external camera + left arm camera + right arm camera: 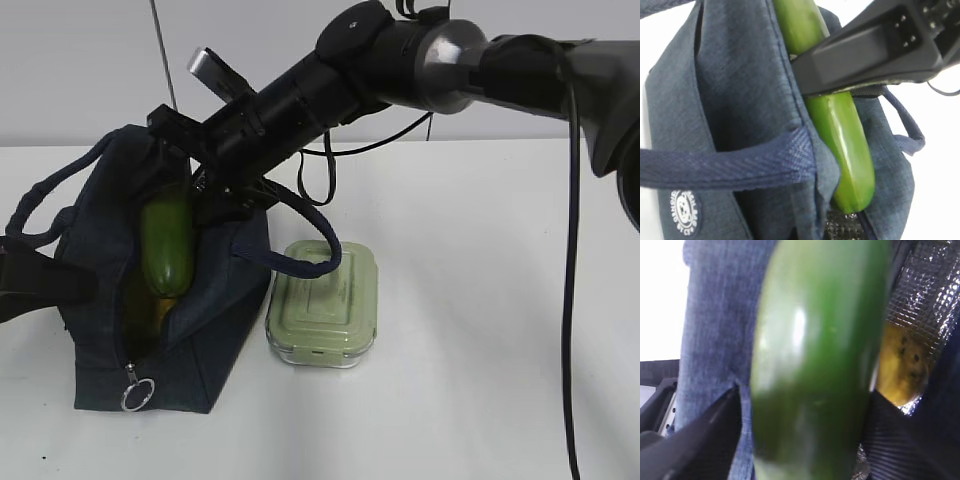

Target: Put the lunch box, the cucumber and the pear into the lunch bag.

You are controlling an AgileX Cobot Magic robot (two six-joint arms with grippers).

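Note:
The navy lunch bag (215, 330) stands open at the left of the table. My right gripper (192, 165) reaches across and is opening around the dark green cucumber (167, 245), which hangs end-down in the bag's mouth; its fingers (705, 435) flank the cucumber (815, 365). The yellow pear (900, 370) lies inside against the silver lining, below the cucumber (845, 145). The sage-lidded lunch box (323, 303) sits on the table right of the bag. My left gripper (40, 280) holds the bag's left edge by a handle (730, 162).
The bag's right handle (318, 245) loops over the lunch box's lid. The zipper's metal ring pull (138, 395) hangs at the bag's front corner. A black cable (570, 250) hangs at the right. The white table (480, 350) extends to the right.

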